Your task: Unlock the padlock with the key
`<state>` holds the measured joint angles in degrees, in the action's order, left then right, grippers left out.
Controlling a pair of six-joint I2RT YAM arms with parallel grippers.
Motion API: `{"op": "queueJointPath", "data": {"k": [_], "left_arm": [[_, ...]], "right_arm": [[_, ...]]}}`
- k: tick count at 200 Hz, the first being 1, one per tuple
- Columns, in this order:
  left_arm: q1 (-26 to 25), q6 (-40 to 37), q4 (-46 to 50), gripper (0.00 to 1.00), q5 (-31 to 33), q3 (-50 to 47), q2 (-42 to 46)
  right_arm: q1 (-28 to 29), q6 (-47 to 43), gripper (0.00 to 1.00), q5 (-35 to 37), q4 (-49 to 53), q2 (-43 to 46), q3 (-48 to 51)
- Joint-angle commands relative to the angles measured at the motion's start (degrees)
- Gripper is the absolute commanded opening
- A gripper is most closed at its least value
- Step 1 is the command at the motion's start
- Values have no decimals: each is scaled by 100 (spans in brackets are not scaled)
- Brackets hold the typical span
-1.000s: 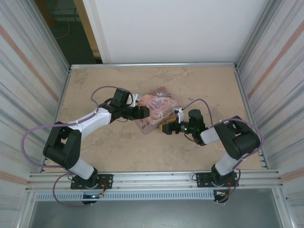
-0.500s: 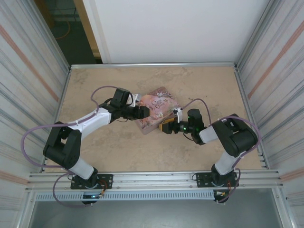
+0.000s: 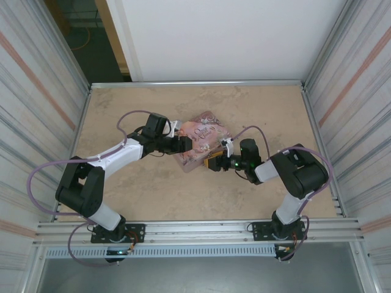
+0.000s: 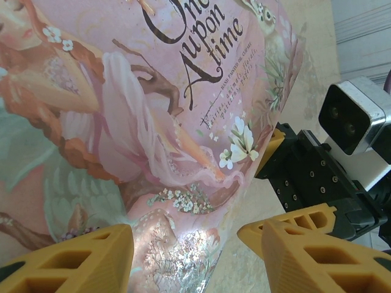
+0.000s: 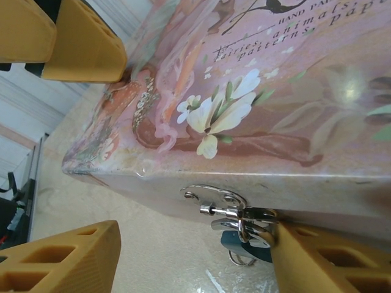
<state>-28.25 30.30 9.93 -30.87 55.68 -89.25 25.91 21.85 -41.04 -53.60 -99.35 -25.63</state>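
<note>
The padlock [image 5: 242, 243] hangs shackle-up, blue body down, inside the released right claw [image 5: 197, 241]; left claw [image 4: 186, 238] part shut on the tin's edge.

Table [image 3: 165, 189]: beige mottled top with metal rails along its edges. One item sat flat on it, a pink illustrated tin [image 3: 201, 143] at frame centre, turned diagonal to the rails. The padlock [image 5: 244, 243] hung off the tin's front latch at surface level; table contact was unclear. Rest of top was bare stone-look surface.
</note>
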Motion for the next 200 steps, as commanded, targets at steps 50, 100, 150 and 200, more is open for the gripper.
{"op": "queueJointPath", "data": {"k": [50, 100, 150, 200], "left_arm": [[-31, 34, 404, 58, 82, -62, -110], [-31, -3, 448, 58, 100, -14, -110], [-31, 0, 466, 58, 117, 5, -110], [-31, 12, 466, 58, 134, 4, -126]], "right_arm": [[59, -295, 46, -107, 160, -23, -83], [60, -348, 31, 4, 386, 40, -91], [54, -418, 23, 65, 591, 117, -87], [29, -395, 11, 139, 652, 166, -65]]}}
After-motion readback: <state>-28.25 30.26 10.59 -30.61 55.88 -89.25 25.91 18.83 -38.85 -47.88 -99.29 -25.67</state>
